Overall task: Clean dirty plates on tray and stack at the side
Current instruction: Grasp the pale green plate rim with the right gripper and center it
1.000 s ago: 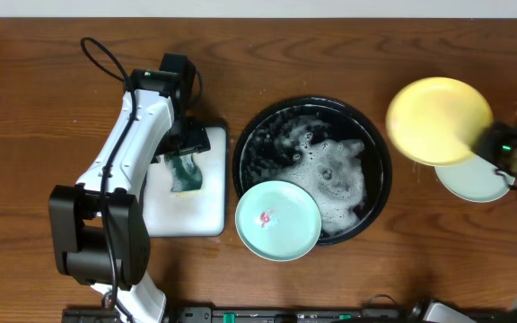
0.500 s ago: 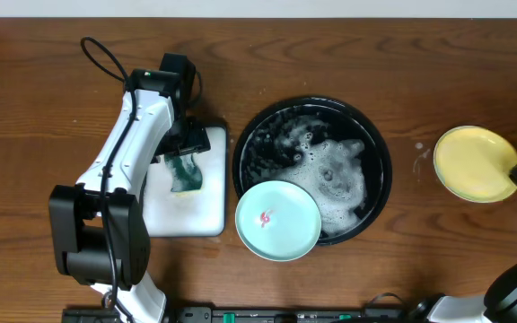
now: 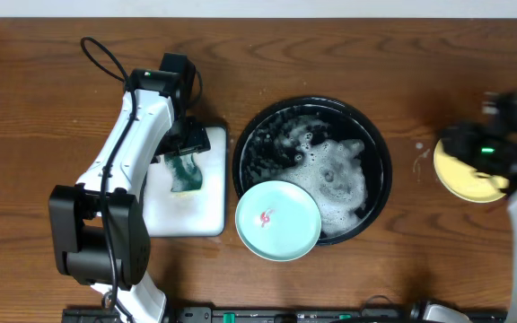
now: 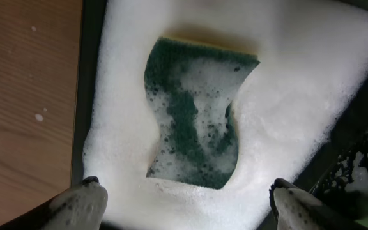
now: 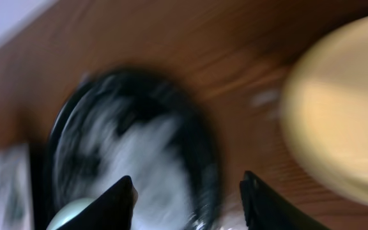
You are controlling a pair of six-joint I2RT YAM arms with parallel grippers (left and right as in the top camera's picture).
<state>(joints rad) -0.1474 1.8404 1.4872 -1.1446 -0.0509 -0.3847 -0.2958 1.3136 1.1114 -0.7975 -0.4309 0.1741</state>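
— Wooden tabletop (image 3: 52,81): how many plates?
— Three: mint plate (image 3: 277,220) on the single black tray's (image 3: 251,152) lower-left rim, yellow plate (image 3: 469,182) far right on top of another mint one.
— Arms?
— Over the yellow one, the right gripper (image 5: 187,201), jaws spread, empty; the left gripper (image 4: 187,201) spread above one sponge (image 4: 193,115).

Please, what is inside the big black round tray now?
White soap suds cover much of the black tray floor. A mint-green plate with a red smear sits at its near edge, overlapping the rim. Whatever lies under the suds and plate is hidden.
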